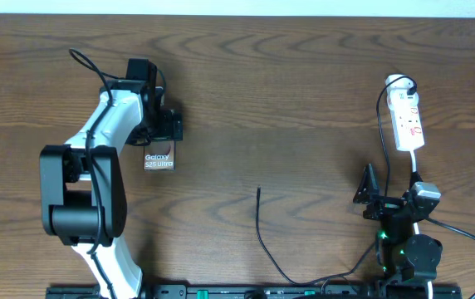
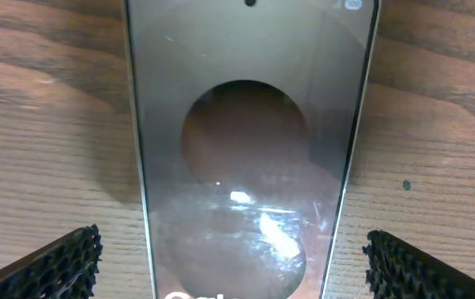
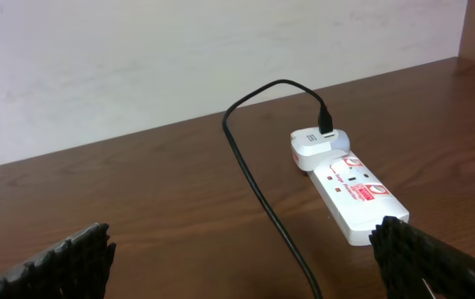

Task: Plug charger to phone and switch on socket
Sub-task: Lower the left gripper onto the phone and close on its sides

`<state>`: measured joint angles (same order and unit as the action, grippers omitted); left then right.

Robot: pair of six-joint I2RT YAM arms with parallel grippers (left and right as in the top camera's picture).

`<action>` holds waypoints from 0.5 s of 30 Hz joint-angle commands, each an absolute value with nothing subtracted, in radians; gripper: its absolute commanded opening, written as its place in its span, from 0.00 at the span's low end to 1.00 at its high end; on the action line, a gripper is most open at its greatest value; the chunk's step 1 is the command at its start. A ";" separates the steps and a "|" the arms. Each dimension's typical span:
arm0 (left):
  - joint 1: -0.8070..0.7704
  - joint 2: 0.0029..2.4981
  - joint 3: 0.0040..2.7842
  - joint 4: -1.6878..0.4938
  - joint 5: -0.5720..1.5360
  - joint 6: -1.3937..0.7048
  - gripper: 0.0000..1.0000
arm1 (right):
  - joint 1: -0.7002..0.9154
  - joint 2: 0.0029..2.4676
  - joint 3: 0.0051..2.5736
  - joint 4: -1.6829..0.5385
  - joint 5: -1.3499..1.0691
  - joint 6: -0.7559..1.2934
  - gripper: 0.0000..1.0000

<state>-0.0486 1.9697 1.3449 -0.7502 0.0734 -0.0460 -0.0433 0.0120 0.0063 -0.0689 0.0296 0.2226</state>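
Observation:
The phone (image 1: 159, 159) lies flat on the table at the left, its white "Galaxy S25 Ultra" text showing. Its far half is hidden under my left gripper (image 1: 165, 133). In the left wrist view the phone (image 2: 246, 124) fills the middle, and my left gripper (image 2: 233, 257) is open, with a finger on each side and a gap to each edge. The charger cable's tip (image 1: 258, 191) lies free mid-table, apart from the phone. The cable (image 3: 262, 195) runs to a white adapter (image 3: 316, 148) on the socket (image 1: 408, 120) (image 3: 352, 189). My right gripper (image 1: 380, 199) (image 3: 246, 257) is open and empty, short of the socket.
The black cable (image 1: 275, 262) loops from its tip toward the front edge, then right and up past my right arm to the socket's far end. A white cord (image 1: 418, 166) leaves the socket's near end. A pale wall (image 3: 179, 58) stands behind the table.

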 commanded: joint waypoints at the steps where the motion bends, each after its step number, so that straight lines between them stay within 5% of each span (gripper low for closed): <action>1: -0.050 2.011 1.330 -0.749 0.086 -0.027 1.00 | -0.038 0.007 0.006 -0.072 0.028 0.208 0.99; 15: -0.051 2.039 1.330 -0.742 0.086 -0.027 0.99 | -0.038 0.007 0.006 -0.072 0.028 0.208 0.99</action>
